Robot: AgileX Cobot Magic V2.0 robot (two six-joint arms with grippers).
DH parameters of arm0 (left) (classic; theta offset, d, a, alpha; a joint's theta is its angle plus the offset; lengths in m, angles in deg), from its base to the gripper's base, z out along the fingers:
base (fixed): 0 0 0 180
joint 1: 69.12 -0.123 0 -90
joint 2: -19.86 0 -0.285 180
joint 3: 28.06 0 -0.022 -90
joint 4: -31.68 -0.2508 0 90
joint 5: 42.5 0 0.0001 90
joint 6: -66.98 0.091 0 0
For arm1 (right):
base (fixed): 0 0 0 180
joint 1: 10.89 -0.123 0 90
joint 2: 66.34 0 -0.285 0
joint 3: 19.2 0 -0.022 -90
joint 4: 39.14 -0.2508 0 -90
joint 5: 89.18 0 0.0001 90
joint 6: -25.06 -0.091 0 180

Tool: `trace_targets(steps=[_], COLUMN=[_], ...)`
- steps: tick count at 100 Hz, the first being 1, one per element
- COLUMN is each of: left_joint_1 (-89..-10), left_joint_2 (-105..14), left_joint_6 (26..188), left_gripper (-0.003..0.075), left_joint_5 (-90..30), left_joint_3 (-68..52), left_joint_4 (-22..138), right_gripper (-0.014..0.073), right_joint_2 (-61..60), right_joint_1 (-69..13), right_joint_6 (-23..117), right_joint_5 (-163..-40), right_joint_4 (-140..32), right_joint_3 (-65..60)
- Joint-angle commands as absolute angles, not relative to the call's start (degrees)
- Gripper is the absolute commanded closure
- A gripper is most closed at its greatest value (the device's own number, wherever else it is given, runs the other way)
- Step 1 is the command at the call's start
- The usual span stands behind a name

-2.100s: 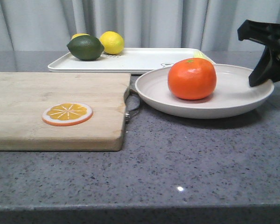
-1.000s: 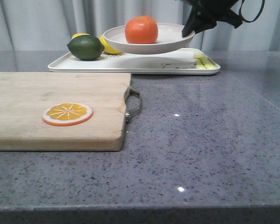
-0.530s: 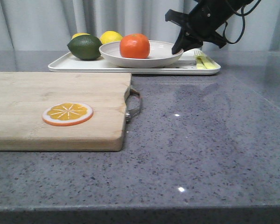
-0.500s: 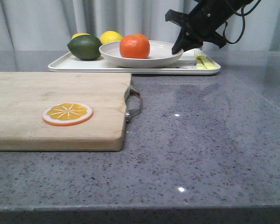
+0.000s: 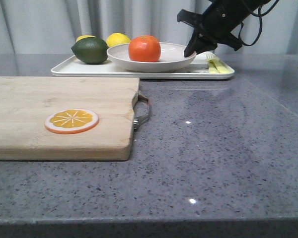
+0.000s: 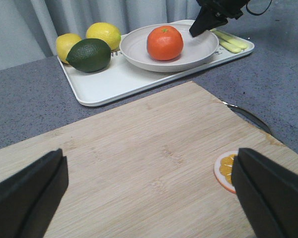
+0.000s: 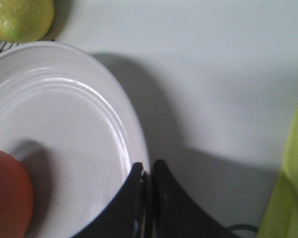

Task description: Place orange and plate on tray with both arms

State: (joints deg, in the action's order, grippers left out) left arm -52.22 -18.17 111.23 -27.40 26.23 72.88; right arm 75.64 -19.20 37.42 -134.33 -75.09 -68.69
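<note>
Since half a second ago your plate [image 5: 154, 57] with the orange [image 5: 144, 48] barely shifted on the tray [image 5: 139, 70], right gripper [image 7: 148, 184] pinching its rim, left gripper [image 6: 149, 196] spread, lime [image 5: 91, 50] beside, no readable writing

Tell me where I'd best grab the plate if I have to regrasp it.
Pinch the plate's thin raised rim on the side away from the lime and lemons, where the right gripper is clamped now. The orange fills the middle and the plate is too wide to span, so a rim pinch looks like the only workable hold.
</note>
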Motion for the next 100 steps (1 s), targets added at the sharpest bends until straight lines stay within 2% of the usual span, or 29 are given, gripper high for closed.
trace_targets(steps=[1, 16, 28, 42, 54, 61, 81, 100], left_joint_1=[-52.47, -52.47, -52.47, -52.47, -52.47, -52.47, -52.47, -52.47], left_joint_2=[-18.15, -18.15, -18.15, -18.15, -18.15, -18.15, -18.15, -18.15], left_joint_6=[110.85, 110.85, 110.85, 110.85, 110.85, 110.85, 110.85, 110.85], left_gripper=[0.0079, 0.0079, 0.0079, 0.0079, 0.0079, 0.0079, 0.0079, 0.0079], left_joint_5=[-30.82, -30.82, -30.82, -30.82, -30.82, -30.82, -30.82, -30.82], left_joint_3=[24.69, 24.69, 24.69, 24.69, 24.69, 24.69, 24.69, 24.69], left_joint_4=[73.63, 73.63, 73.63, 73.63, 73.63, 73.63, 73.63, 73.63], right_gripper=[0.0646, 0.06, 0.0519, 0.0349, 0.016, 0.01, 0.009, 0.0107], right_joint_2=[71.39, 71.39, 71.39, 71.39, 71.39, 71.19, 68.25, 62.17], right_joint_1=[-18.81, -18.81, -18.81, -18.81, -18.81, -18.75, -17.84, -16.09], right_joint_6=[37.63, 37.63, 37.63, 37.63, 37.63, 37.63, 38.82, 46.72], right_joint_5=[-132.47, -134.12, -134.28, -133.91, -132.7, -131.76, -132.38, -137.63], right_joint_4=[-77.79, -77.79, -77.79, -77.79, -77.79, -77.79, -77.79, -77.79], right_joint_3=[-70.77, -70.77, -70.77, -70.77, -70.77, -70.77, -70.77, -70.77])
